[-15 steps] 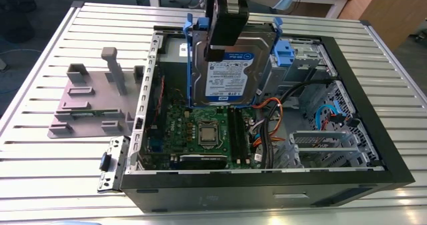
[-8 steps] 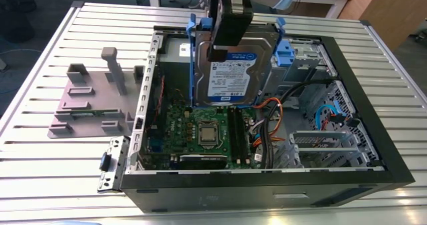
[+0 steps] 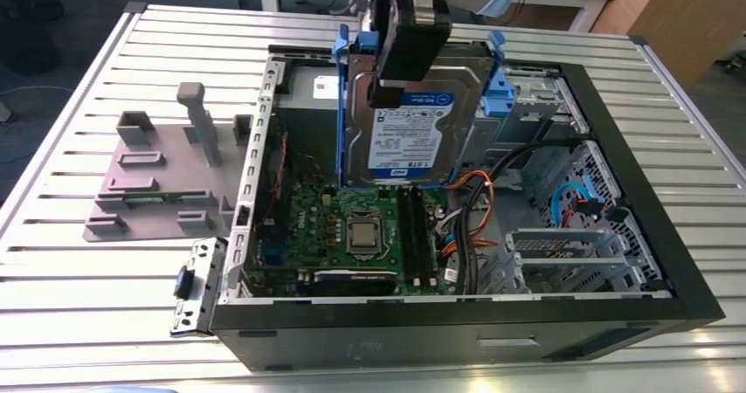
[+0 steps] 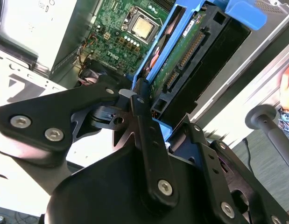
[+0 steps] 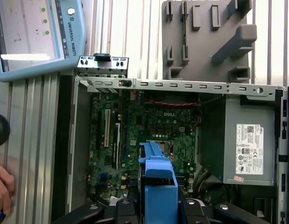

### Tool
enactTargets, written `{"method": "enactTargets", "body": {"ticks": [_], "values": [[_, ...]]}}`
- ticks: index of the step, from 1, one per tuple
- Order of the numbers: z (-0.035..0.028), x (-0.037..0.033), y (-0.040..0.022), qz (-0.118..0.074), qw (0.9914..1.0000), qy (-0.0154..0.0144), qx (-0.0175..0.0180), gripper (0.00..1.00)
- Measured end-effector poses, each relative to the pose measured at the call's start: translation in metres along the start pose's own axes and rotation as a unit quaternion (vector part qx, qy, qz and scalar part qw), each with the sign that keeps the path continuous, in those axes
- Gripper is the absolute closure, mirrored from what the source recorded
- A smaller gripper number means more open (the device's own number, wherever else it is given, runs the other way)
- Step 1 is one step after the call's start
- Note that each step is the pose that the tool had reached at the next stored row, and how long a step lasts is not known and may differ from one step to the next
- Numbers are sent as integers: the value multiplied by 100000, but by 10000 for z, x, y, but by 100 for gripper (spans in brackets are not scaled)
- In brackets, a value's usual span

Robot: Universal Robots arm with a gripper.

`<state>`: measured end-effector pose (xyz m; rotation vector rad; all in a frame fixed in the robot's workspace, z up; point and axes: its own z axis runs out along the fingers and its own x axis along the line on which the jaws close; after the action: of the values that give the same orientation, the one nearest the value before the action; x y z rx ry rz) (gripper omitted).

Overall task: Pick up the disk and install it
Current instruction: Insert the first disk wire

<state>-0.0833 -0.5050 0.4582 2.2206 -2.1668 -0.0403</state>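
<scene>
The gripper point(image 3: 403, 83), fingers clamped on the disk point(image 3: 408, 122), holds it upright above the open computer case point(image 3: 652, 236); keeping it square should ease seating.

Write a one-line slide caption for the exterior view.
Gripper holds the disk upright in its blue bracket above the open computer case, over the motherboard.
</scene>
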Motion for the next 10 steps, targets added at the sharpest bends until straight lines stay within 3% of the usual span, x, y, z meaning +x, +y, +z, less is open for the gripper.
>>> {"method": "enactTargets", "body": {"ticks": [10], "values": [[-1,1,-53,2,100000,52,-1,63]]}}
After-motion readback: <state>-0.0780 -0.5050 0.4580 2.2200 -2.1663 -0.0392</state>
